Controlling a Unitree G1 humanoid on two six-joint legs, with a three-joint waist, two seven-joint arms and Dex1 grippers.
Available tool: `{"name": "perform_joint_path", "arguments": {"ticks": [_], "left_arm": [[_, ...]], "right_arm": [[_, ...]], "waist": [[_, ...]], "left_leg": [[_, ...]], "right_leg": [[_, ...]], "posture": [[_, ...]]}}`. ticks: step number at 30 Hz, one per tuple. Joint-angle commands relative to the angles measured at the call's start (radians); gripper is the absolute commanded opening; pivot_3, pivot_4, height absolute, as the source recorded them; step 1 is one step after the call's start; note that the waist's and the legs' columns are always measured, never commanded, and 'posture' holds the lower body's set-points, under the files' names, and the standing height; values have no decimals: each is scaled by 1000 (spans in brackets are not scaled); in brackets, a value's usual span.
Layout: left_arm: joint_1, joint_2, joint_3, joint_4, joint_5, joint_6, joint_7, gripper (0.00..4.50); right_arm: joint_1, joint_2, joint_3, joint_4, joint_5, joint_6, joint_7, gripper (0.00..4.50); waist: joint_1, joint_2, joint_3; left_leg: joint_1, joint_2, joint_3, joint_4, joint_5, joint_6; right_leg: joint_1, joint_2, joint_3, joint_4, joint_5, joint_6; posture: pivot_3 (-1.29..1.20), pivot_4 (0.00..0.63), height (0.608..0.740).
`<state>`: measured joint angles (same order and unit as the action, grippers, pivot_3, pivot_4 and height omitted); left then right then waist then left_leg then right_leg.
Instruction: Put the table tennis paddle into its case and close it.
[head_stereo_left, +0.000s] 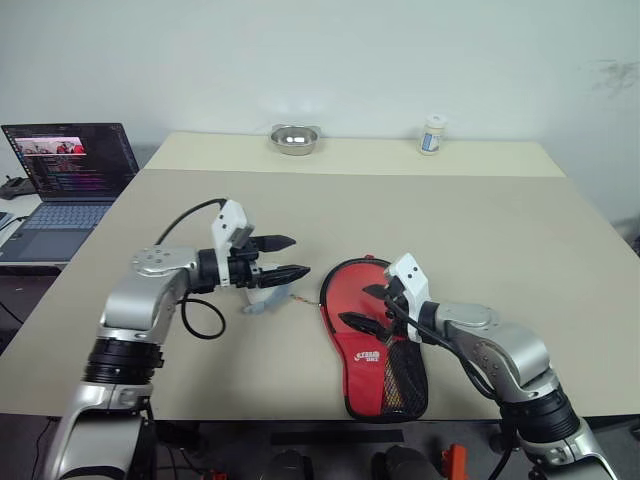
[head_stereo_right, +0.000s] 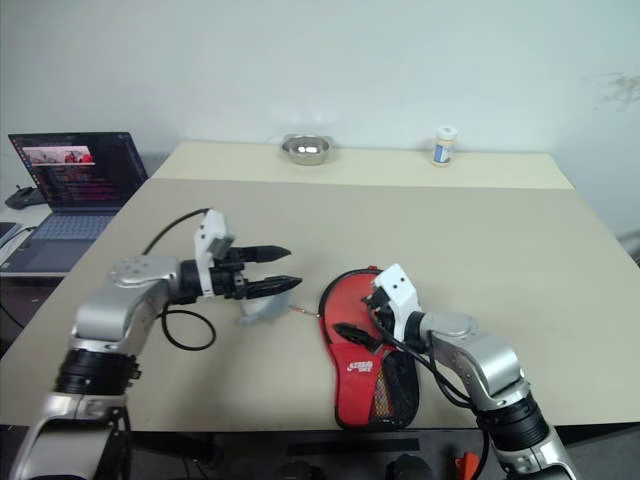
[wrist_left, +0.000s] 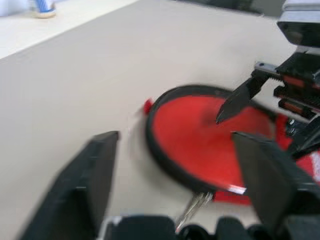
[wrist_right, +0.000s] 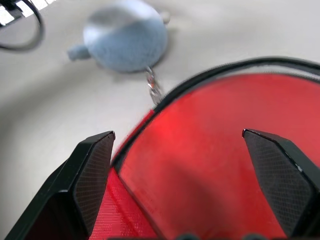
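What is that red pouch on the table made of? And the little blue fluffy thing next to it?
The red paddle-shaped zip pouch looks like smooth, slightly shiny synthetic leather on its round part and woven fabric on the rest, with black edging and a black see-through mesh pocket at its narrow end. The pale blue rounded charm looks like fuzzy plush, judging by its soft, blurry surface; it hangs from a small shiny chain that seems to be metal.

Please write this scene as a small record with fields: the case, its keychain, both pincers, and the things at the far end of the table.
case: red case lying flat on the table, mesh pocket up
keychain: grey-blue plush charm, chained to the case's edge
left pincer: open, above the charm
right pincer: open, over the case's round part
far end: metal bowl, small bottle
beside table: open laptop
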<state>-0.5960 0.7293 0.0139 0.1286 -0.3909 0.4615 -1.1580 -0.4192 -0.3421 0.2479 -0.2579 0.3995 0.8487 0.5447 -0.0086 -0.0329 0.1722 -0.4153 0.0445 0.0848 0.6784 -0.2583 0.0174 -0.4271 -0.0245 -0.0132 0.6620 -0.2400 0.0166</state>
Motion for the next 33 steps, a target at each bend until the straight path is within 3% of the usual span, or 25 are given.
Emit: {"name": "perform_joint_path", "arguments": {"ticks": [1, 8, 15, 22, 25, 33], "left_arm": [[1, 74, 16, 4, 14, -23, -56, 4458], [-41, 111, -37, 173, 84, -108, -142, 4458], [-183, -13, -115, 493, 212, -260, -105, 4458], [-176, -56, -145, 542, 248, -300, -155, 4458], [-164, -52, -142, 541, 254, -291, -163, 3896], [-143, -52, -132, 521, 247, -249, -171, 1235]], "right_arm": [[-18, 12, 21, 3, -36, -52, 0, 4500], [-22, 29, 32, 35, -95, -80, -12, 4500], [-25, 32, 38, 25, -123, -80, -9, 4500], [-14, 29, 38, -5, -147, -84, -20, 4500], [-9, 29, 32, -16, -148, -84, -22, 4500], [4, 43, 54, 3, -151, -92, -17, 4500]], "waist": [[0, 0, 0], [3, 0, 0], [8, 0, 0], [1, 0, 0], [1, 0, 0], [1, -1, -1]], "left_leg": [[0, 0, 0, 0, 0, 0], [0, 0, 1, 0, 0, 0], [0, -1, 1, 1, 0, 0], [0, 0, 1, 1, 0, 0], [0, 1, 1, 1, 0, 0], [0, 0, 1, 1, 0, 0]], "right_leg": [[0, 0, 0, 0, 0, 0], [0, 0, 0, 0, 0, 0], [0, 0, -1, 1, 0, 0], [-1, 0, 0, 2, 0, 0], [-1, 0, 0, 2, 0, -1], [-1, 0, 0, 2, 0, -1]], "posture": [[0, 150, 740], [0, 150, 740], [0, 150, 740], [0, 150, 740], [0, 150, 740], [0, 150, 740]]}}
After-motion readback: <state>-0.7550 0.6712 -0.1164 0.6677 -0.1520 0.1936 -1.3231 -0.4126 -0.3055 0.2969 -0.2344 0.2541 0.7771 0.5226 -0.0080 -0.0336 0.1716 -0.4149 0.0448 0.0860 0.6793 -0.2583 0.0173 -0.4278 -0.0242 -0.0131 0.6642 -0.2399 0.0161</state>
